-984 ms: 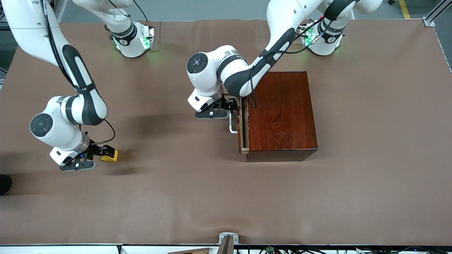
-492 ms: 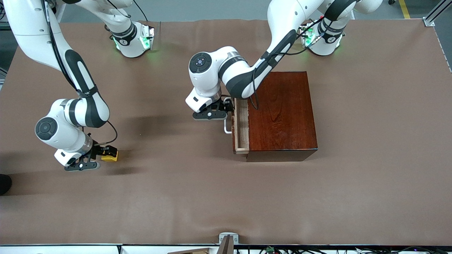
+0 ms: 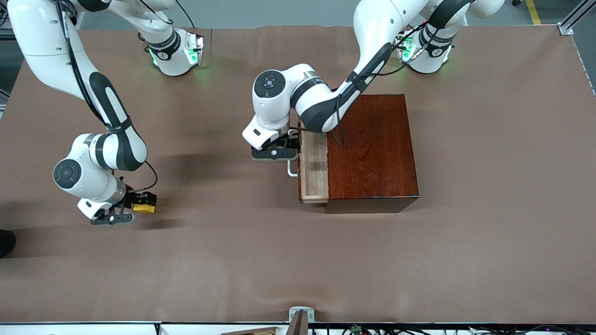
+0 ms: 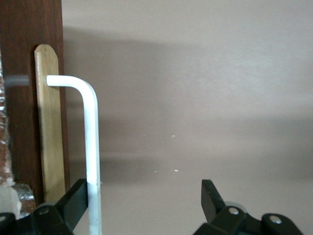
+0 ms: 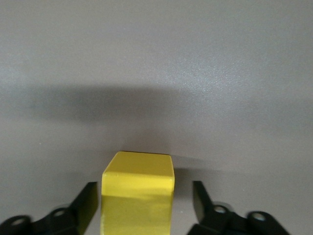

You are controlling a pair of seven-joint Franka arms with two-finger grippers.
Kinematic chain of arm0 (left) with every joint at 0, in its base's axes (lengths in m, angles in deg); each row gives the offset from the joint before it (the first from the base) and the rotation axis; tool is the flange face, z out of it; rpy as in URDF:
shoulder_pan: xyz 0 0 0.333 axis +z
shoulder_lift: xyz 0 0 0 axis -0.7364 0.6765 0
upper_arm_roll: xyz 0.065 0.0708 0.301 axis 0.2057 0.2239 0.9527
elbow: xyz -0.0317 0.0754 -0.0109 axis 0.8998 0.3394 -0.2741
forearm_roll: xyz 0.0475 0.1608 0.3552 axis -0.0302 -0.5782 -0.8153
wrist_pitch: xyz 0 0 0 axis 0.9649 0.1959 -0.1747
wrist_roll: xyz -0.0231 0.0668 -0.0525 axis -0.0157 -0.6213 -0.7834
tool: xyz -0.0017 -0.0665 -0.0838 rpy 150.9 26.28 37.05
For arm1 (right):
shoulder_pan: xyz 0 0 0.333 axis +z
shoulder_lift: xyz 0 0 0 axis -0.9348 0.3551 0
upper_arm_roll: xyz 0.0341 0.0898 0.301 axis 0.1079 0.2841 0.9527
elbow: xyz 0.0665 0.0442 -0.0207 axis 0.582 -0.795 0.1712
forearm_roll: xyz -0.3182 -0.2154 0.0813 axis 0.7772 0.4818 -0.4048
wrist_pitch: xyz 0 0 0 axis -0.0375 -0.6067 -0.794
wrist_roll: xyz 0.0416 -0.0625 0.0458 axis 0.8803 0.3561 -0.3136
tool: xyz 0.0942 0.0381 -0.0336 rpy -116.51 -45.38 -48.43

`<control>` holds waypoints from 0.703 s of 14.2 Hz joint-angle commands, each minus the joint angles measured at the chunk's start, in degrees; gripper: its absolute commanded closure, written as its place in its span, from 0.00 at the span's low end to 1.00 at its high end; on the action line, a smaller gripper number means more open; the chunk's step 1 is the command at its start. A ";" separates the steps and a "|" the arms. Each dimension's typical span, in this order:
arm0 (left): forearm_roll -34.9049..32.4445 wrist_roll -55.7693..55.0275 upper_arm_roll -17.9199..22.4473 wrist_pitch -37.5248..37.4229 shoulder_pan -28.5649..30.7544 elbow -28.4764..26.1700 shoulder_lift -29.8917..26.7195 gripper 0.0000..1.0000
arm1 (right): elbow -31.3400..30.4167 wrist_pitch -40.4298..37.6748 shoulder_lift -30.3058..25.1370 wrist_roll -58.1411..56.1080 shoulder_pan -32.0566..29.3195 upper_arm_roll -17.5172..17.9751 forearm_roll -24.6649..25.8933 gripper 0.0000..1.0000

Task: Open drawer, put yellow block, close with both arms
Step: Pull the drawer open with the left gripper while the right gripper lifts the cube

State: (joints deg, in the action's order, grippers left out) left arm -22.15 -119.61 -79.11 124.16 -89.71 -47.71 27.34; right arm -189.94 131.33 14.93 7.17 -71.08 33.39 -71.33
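Observation:
The drawer [image 3: 313, 168], a light wood tray, stands partly out of the dark reddish-brown box [image 3: 370, 149]. Its white handle [image 3: 291, 170] faces the right arm's end of the table. My left gripper [image 3: 293, 142] is at the handle. In the left wrist view the left gripper [image 4: 144, 201] is open, with one finger [image 4: 72, 205] against the handle bar [image 4: 91, 147] and the other well apart. The yellow block [image 3: 144, 209] sits on the table near the right arm's end. My right gripper [image 3: 141, 203] is open around it. The right wrist view shows the block [image 5: 138, 188] between the fingers, with a gap on each side.
The brown cloth-covered table [image 3: 260, 251] stretches wide between the block and the drawer. The arms' green-lit bases [image 3: 188, 53] stand at the edge farthest from the front camera. A small metal bracket [image 3: 300, 314] sits at the nearest edge.
The drawer has slid farther out of the box toward the right arm's end, and my left gripper moved with the handle. My right arm shifted slightly at the yellow block, which has not moved.

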 commanded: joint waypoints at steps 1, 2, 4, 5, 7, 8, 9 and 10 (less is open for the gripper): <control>1.00 -0.78 -0.35 2.94 -0.96 1.38 1.01 0.00 | 0.53 -0.25 0.24 0.91 -0.76 0.44 0.18 0.46; 1.00 -0.78 -0.35 3.47 -1.40 1.38 1.10 0.00 | 0.27 -0.25 0.24 1.09 -1.19 0.44 0.10 0.59; 1.09 -0.87 -0.44 4.61 -2.27 1.38 1.45 0.00 | 0.09 -0.60 0.33 1.26 -1.28 0.44 -0.08 0.86; 1.09 -0.87 -0.44 4.88 -2.71 1.38 1.54 0.00 | 0.18 -0.69 0.24 0.83 -1.28 0.44 -0.08 0.97; 2.31 -0.87 -0.44 6.54 -3.15 1.38 1.71 0.00 | 0.09 -0.96 -0.10 0.47 -1.29 0.44 -0.08 1.00; 3.45 -0.78 -0.44 7.60 -3.77 1.38 1.80 0.00 | -0.17 -1.13 -0.72 -1.01 -1.37 0.44 -0.08 1.00; 3.63 -0.78 -0.35 8.04 -4.21 1.38 1.89 0.00 | -0.17 -2.61 -1.68 -3.98 -1.72 0.44 -0.08 1.00; 3.64 -0.78 -0.35 8.31 -4.39 1.38 1.89 0.00 | 0.00 -4.72 -2.82 -7.75 -2.51 0.44 0.01 1.00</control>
State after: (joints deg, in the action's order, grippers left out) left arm -21.94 -119.49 -78.85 127.62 -91.61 -47.93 27.62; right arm -189.81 130.00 14.68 4.88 -71.54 33.18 -71.31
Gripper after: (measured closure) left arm 0.000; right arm 0.445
